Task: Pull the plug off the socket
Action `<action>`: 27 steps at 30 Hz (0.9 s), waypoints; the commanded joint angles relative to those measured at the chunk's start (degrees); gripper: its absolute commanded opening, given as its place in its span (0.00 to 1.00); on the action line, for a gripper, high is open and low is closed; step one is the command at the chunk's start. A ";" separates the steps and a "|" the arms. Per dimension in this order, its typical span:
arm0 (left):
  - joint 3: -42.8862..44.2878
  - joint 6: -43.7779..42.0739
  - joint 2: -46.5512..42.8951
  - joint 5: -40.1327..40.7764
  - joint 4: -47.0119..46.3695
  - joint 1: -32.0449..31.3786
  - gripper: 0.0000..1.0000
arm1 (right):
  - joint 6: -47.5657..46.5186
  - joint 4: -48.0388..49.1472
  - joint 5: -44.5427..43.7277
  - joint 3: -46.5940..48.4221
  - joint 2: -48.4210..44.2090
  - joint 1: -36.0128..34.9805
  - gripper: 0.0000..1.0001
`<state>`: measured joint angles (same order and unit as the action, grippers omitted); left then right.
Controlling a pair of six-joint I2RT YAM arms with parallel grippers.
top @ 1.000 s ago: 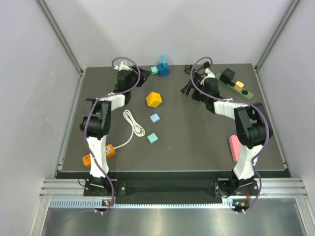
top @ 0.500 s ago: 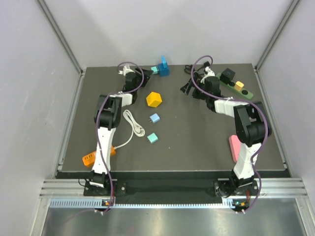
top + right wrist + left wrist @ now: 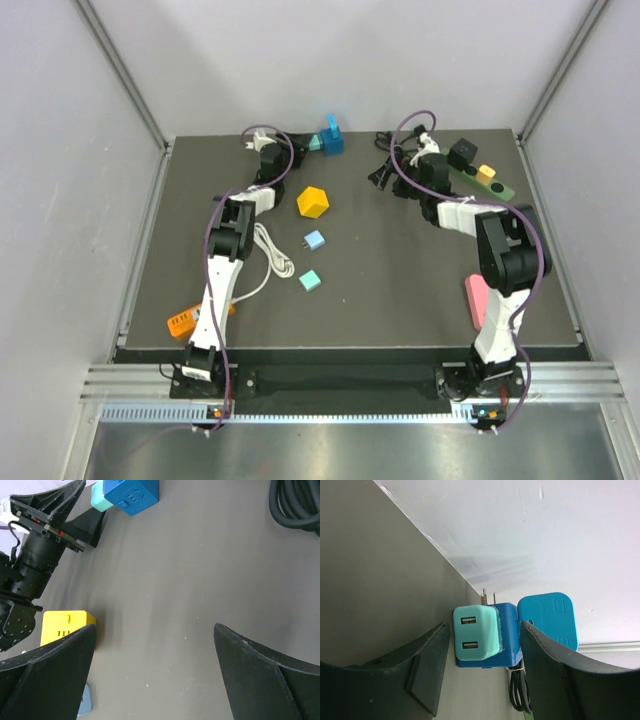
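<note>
Reaching far back, left claw (image 3: pixel 484 630) wide astride mint charger (image 3: pixel 476 637), right claw (image 3: pixel 155 627) wide, near green socket (image 3: pixel 505 192)

Yellow block (image 3: pixel 313 202) sits near the back, white cable (image 3: pixel 270 255) looped near it, pink block (image 3: pixel 477 298) well apart, right side.

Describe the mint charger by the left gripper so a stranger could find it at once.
Look to the far edge of the dark table, near its middle, where the left gripper reaches. The mint charger sits between its open jaws, pressed against a blue block. Unlike the loose mint cube mid-table, it shows two USB ports and touches that block.
</note>
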<state>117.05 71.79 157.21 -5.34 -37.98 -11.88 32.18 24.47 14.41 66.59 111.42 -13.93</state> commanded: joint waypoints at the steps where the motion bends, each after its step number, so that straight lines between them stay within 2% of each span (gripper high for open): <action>1: 2.91 1.51 2.67 -1.51 1.06 0.10 0.64 | -0.28 2.87 1.05 3.20 1.00 0.84 1.00; 11: 1.34 -0.34 -0.06 -5.02 8.18 0.01 0.61 | 0.33 3.30 1.14 2.85 1.08 1.36 1.00; 17: 2.03 1.07 1.52 -6.26 7.66 0.10 0.59 | 0.60 3.48 1.41 2.85 1.35 1.72 1.00; 22: 4.85 1.42 3.19 -6.52 8.44 0.10 0.54 | 0.95 3.66 1.67 2.85 1.35 1.89 1.00; 25: 5.46 0.99 3.02 -6.52 8.88 0.10 0.46 | 0.95 3.48 2.02 3.02 1.52 1.98 1.00; 27: 5.38 0.46 2.84 -6.78 8.97 0.10 0.37 | 0.60 2.70 2.46 3.81 2.05 1.98 1.00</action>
<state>121.10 73.84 158.93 -11.31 -31.70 -11.88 33.10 24.93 15.59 67.33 112.97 -12.88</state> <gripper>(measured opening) 0.406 0.996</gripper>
